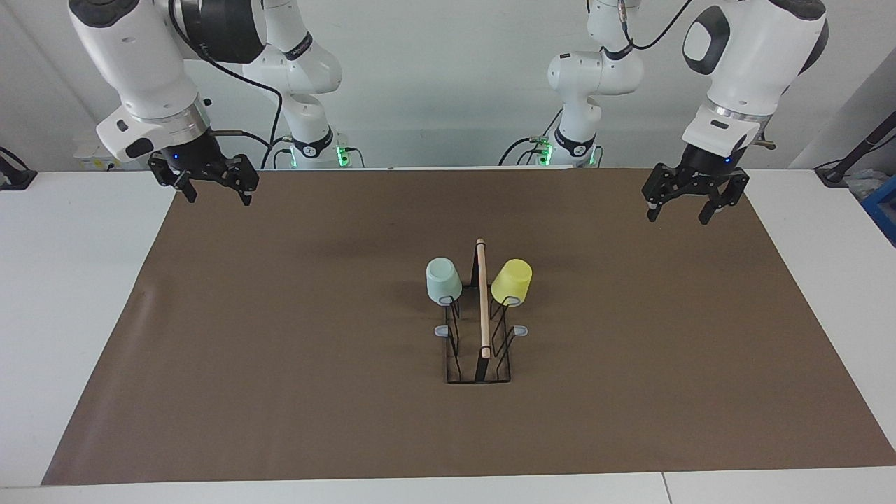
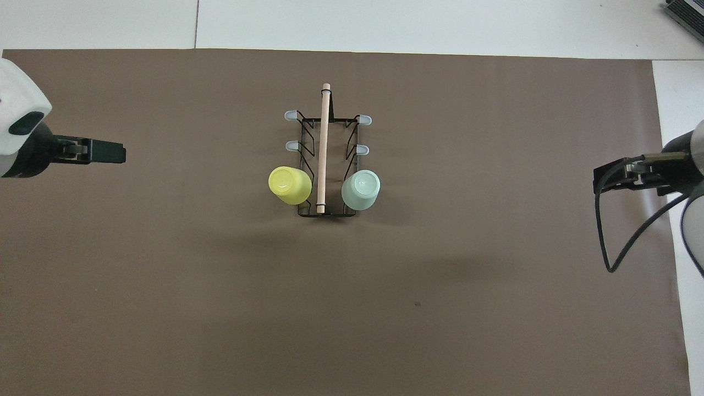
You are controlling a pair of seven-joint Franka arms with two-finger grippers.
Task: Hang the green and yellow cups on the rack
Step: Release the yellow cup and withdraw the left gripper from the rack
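The rack (image 1: 483, 308) (image 2: 323, 148) stands mid-mat, a black wire stand with a wooden rod on top. The green cup (image 1: 443, 280) (image 2: 361, 190) hangs upside down on a prong at the rack's end nearest the robots, on the right arm's side. The yellow cup (image 1: 512, 281) (image 2: 290, 185) hangs the same way on the matching prong on the left arm's side. My left gripper (image 1: 677, 217) (image 2: 116, 154) is open and empty, high over the mat's edge at its own end. My right gripper (image 1: 218, 199) (image 2: 598, 182) is open and empty over the mat's side edge at its end.
A brown mat (image 1: 280, 364) covers most of the white table (image 1: 70, 315). Bare grey-tipped prongs (image 1: 441, 330) (image 1: 521, 330) stick out of the rack, farther from the robots than the cups. A dark object (image 2: 685, 14) lies at the table's corner.
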